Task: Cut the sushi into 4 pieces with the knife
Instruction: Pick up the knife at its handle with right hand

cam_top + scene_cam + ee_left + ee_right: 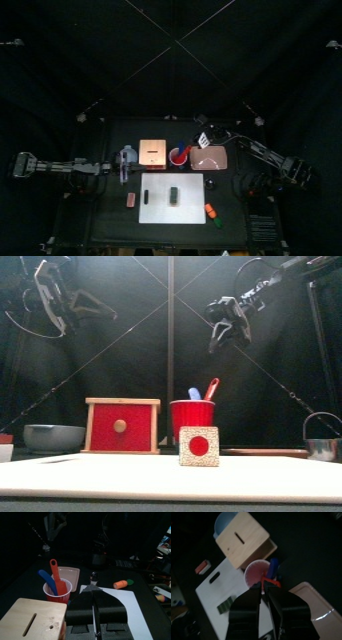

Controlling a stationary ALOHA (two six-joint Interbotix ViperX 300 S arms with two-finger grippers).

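A dark green sushi roll (174, 194) lies whole on the white cutting board (187, 212); its end face (199, 446) shows white rice around a red centre. Behind the board a red cup (193, 416) holds a blue knife (45, 577) and a red knife (56, 571), both upright. My left gripper (127, 165) hangs shut and empty, high over the table's left, its tips (94, 577) aimed past the cup. My right gripper (203, 137) is partly open and empty, raised behind the cup, its tips (262, 590) pointing down at the cup (256, 572).
A wooden box (152, 155) with a red drawer front (122, 426) stands left of the cup, a blue-grey bowl (54, 437) beyond it. A pink tray (211, 158) lies right of the cup. An orange toy (210, 211) and a metal cutter (321, 446) are at the right.
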